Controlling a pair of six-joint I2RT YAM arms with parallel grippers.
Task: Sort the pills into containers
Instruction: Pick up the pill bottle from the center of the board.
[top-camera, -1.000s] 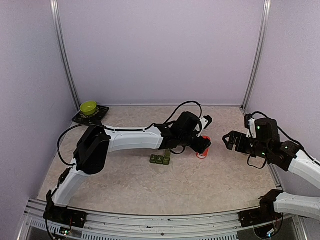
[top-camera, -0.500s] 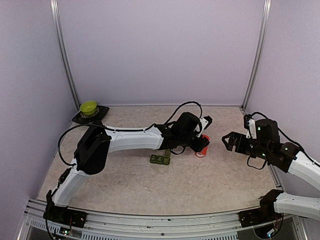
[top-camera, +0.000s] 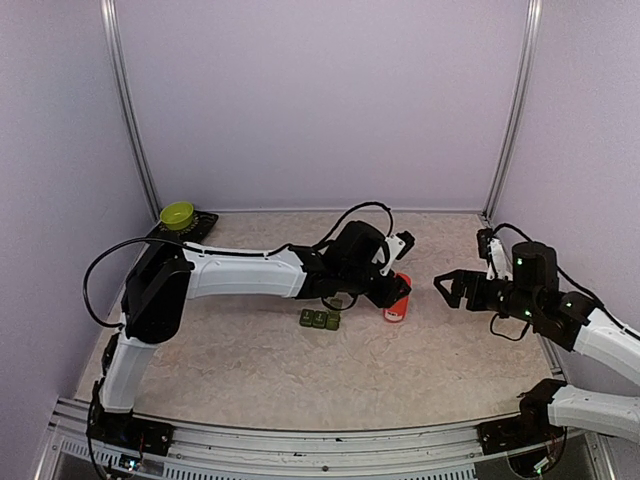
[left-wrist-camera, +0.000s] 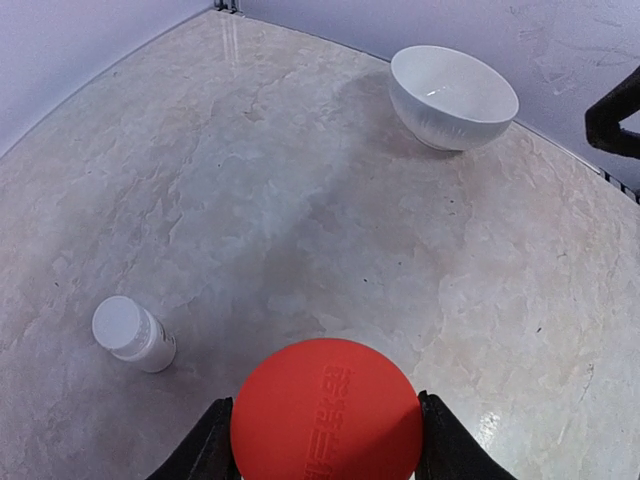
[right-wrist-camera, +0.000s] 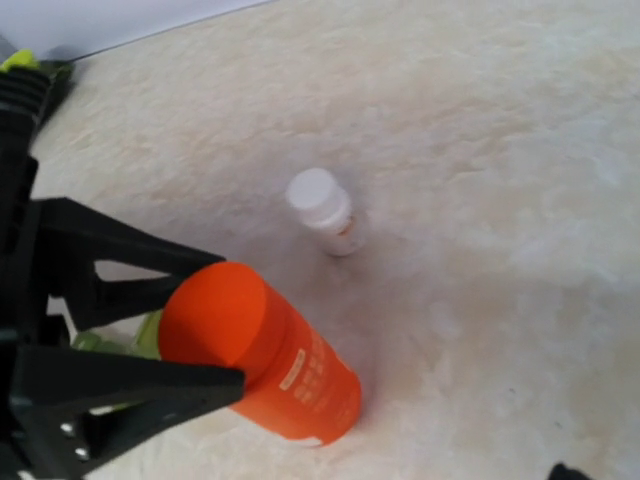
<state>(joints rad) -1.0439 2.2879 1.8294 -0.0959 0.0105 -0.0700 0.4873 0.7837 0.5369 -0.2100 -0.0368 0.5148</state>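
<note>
Raised characters are embossed on the cap of the red bottle (left-wrist-camera: 325, 415), in the left wrist view, but they cannot be made out. Its side label (right-wrist-camera: 292, 374), the small white bottle (right-wrist-camera: 325, 212) and the lids of the green containers (top-camera: 320, 319) show nothing legible.

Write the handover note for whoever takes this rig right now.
Left gripper: shut on the red bottle, which is tilted, cap on.
Right gripper: open, holding nothing, out to the side of that bottle.
Green pill box: on the table beside the red bottle; its lids are too small to judge.
Small white bottle: stands capped on the table.
Done: red bottle grasped.
Left: the whole sorting.
</note>
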